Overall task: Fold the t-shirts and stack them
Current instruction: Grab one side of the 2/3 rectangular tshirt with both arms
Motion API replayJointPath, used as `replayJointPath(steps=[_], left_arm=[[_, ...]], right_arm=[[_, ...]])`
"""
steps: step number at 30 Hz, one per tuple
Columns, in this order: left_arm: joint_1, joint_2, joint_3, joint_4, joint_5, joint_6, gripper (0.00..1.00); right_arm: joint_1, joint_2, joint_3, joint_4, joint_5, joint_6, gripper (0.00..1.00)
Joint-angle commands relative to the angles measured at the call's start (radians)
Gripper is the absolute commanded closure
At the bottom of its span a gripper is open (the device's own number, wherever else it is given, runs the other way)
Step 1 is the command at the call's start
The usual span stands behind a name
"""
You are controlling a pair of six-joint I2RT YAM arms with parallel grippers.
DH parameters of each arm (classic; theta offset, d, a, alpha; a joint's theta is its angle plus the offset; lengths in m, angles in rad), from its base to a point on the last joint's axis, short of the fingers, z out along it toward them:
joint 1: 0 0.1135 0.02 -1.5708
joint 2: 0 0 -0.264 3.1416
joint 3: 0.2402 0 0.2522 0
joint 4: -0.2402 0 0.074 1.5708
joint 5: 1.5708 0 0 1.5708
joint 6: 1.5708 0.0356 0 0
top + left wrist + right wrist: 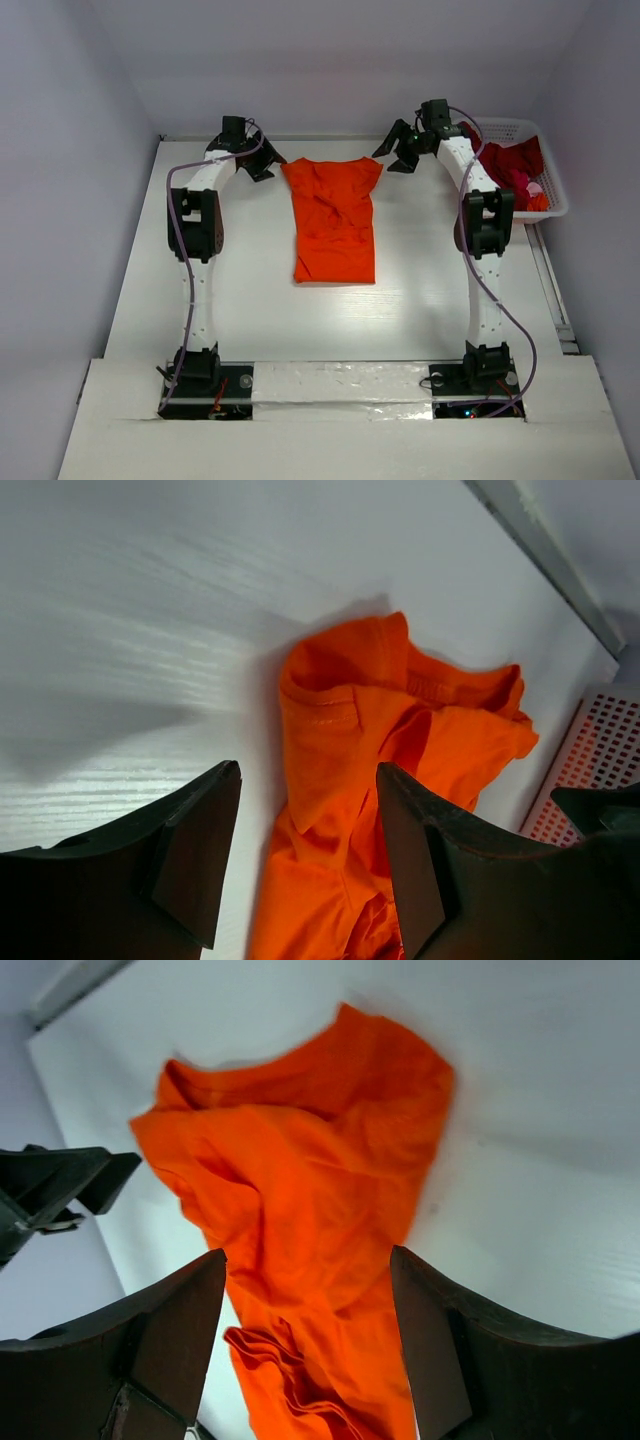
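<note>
The left pincer (266, 168) and right pincer (397, 158) hang open and empty by the far sleeves of the orange tee (335, 220) lying centre-far on the table (250, 300), so the next fold likely wants matched, level grips on both edges.

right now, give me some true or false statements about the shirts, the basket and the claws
1. The orange t-shirt lies flat on the table, between the two arms. True.
2. The left claw is shut on the orange t-shirt's sleeve. False: its jaws stand open and hold nothing, just beside that sleeve.
3. The white basket stands at the table's far right corner, with dark red cloth in it. True.
4. The right claw is lifting a shirt out of the basket. False: it is open and empty, next to the orange t-shirt's other sleeve.
</note>
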Motion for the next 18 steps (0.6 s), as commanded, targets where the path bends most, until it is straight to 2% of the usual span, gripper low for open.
replayJointPath(steps=[1,5,14,18], left_arm=[[0.008,0.000,0.053,0.103,0.025,-0.031,0.47],[0.008,0.029,0.074,0.135,0.046,-0.066,0.47],[0.008,0.048,0.021,0.173,0.063,-0.090,0.49],[-0.001,0.057,0.018,0.163,0.061,-0.088,0.50]], right_arm=[[0.008,-0.014,0.023,0.149,-0.061,0.063,0.28],[0.008,0.004,0.046,0.178,-0.062,0.091,0.28],[0.008,-0.010,0.000,0.192,0.033,0.161,0.28],[0.008,0.012,-0.044,0.214,-0.008,0.223,0.29]])
